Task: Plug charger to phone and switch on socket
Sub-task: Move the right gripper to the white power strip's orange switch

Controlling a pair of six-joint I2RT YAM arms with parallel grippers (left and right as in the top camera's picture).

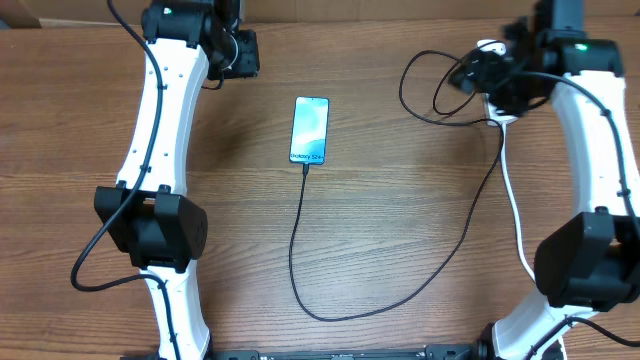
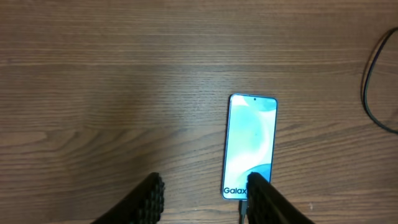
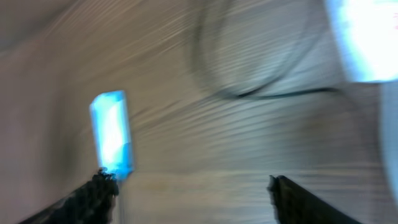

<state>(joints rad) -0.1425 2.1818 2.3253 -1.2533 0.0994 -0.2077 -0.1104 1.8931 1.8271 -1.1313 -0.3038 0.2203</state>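
— Where is the phone?
— The phone (image 1: 310,131) lies flat on the desk (image 1: 380,230), a little left of centre toward the far side. Its screen faces up and is lit.
— And the charger?
— The black charger cable (image 1: 297,240) meets the phone's near short edge, so its tip looks seated in the port. From there it runs toward the near side and bends in a wide curve. It then climbs right and far into loose loops beside the right arm.
— The power strip?
— The power strip (image 1: 489,46) sits at the far right, mostly hidden under the right arm, with only bits of white showing. Its white cord (image 1: 520,230) trails toward the near right. I cannot tell how the switches stand.
— What about the left tool?
— The left tool (image 2: 205,202) is spread, with bare wood between its fingers (image 2: 146,202) and nothing held. In its wrist view one finger covers the phone's lettered corner. The overhead view shows the tool at the far left, apart from the phone.
— And the right tool?
— The right tool (image 3: 186,190) hangs over the power strip at the far right. Its wrist view is blurred, but the fingers stand wide apart with only desk between them.
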